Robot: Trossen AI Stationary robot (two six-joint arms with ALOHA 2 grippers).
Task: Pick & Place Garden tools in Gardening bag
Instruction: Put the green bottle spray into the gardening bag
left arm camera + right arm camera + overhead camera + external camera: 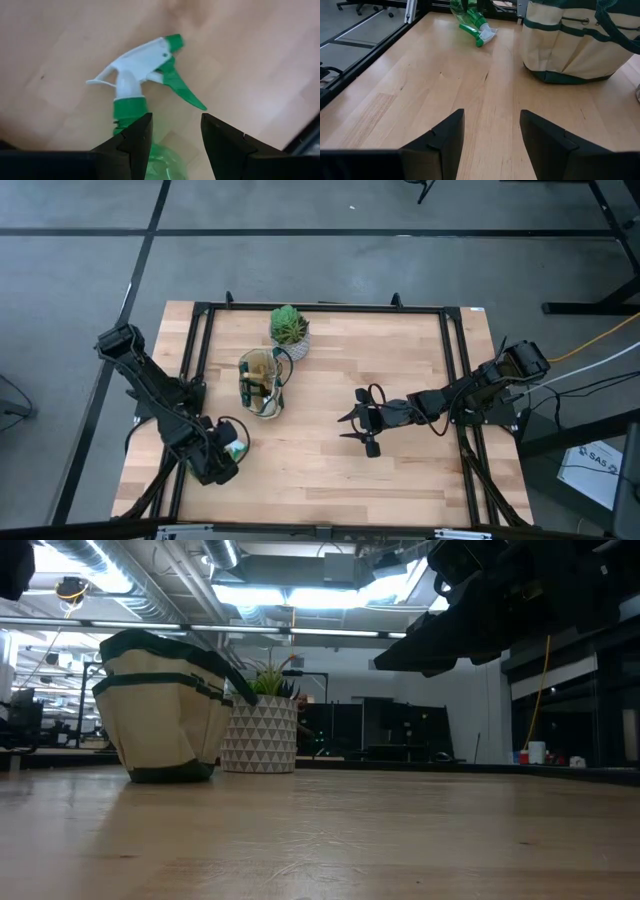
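under the left wrist camera, the left gripper point(172, 132) hangs with its jaws apart, above the spray bottle point(142, 82), which lies on its side on the table point(330, 450) near the front left edge. whether the fingers point(135, 140) touch it yet i cannot tell. to do this step well, i judge the grip should close on the neck just below the white trigger head, not on the round translucent body, which would likely slip. farther in stands the gardening bag point(262, 383), upright and open-topped, so the lift should clear its looped handles before lowering. beyond it sits the potted plant point(289, 330). well apart, over mid-table, the right gripper point(362, 423) waits, jaws spread, holding nothing.
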